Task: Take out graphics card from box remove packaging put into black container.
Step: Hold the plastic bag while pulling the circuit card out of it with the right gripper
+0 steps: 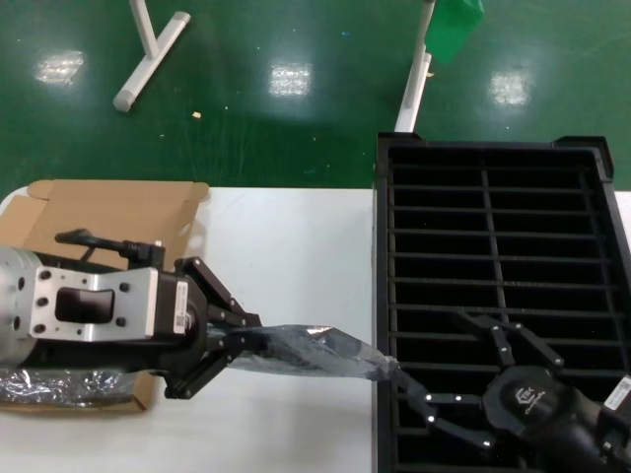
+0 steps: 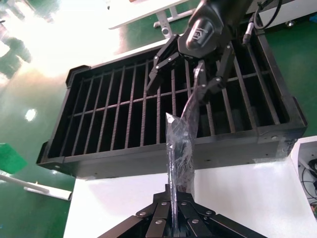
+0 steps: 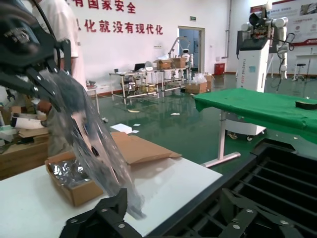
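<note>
My left gripper [image 1: 240, 342] is shut on one end of the packaging [image 1: 315, 350], a crinkly translucent bag held above the white table. A dark flat shape inside it looks like the graphics card [image 1: 340, 347]. The bag's free end reaches the left edge of the black container [image 1: 381, 246]. There my right gripper [image 1: 429, 350] is open, one fingertip [image 1: 402, 382] touching the bag's tip. In the left wrist view the bag [image 2: 177, 148] rises from my shut left gripper [image 2: 174, 210] toward the right gripper [image 2: 185, 82]. In the right wrist view the bag [image 3: 94, 144] hangs beside one finger [image 3: 106, 213].
The brown box [image 1: 108, 212] lies open at the table's left edge with more crinkly bags [image 1: 54, 384] inside, also seen in the right wrist view [image 3: 74, 186]. The container's ribbed slots [image 2: 129, 114] hold nothing. White table legs [image 1: 148, 49] stand on the green floor beyond.
</note>
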Controlling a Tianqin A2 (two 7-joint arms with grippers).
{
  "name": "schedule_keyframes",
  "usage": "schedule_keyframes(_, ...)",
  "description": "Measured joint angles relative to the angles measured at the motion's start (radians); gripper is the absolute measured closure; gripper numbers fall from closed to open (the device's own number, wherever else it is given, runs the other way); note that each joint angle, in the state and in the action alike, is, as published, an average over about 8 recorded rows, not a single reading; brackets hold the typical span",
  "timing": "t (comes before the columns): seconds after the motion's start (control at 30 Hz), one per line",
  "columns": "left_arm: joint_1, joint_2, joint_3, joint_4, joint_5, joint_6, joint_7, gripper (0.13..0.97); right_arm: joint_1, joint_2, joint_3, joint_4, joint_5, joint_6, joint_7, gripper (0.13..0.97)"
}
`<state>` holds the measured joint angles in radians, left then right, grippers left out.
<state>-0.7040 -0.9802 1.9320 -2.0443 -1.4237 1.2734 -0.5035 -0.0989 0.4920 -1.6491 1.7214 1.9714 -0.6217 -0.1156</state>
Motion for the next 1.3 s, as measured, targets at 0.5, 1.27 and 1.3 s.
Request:
schedule_keyframes(0.5, 0.026, 0.005, 0.002, -0.001, 0.007, -0.020, 0.021, 0.955, -0.029, 0.082, 0.010, 0.105, 0.028, -0.021, 0.069, 0.656)
schedule_keyframes(1.27, 0.053, 0.049, 0.006, -0.007, 0.010, -0.062, 0.026, 0.955, -0.098, 0.141, -0.039, 0.170, 0.032, -0.013, 0.166, 0.928)
schedule_keyframes(1.3, 0.055, 0.044, 0.003, -0.009, 0.000, -0.060, 0.030, 0.955, -0.098, 0.141, -0.042, 0.169, 0.030, -0.013, 0.166, 0.934)
